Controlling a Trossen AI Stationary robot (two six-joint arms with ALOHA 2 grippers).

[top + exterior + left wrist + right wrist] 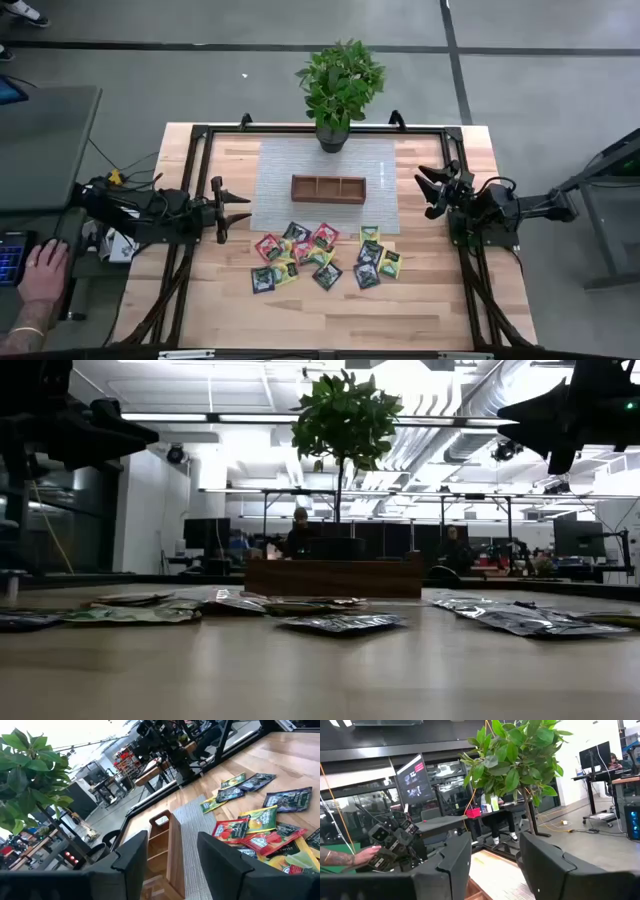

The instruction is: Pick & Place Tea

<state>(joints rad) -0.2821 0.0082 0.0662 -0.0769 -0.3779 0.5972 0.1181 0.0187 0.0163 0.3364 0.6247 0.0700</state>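
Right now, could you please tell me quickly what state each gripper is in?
Left gripper: open, holding nothing, beside the table's left edge.
Right gripper: open, holding nothing, near the table's right edge.

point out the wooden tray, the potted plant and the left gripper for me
wooden tray (329, 189), high view, on its middle compartment.
potted plant (341, 80), high view, on the leaves above the pot.
left gripper (240, 209), high view, midway between its open fingertips.
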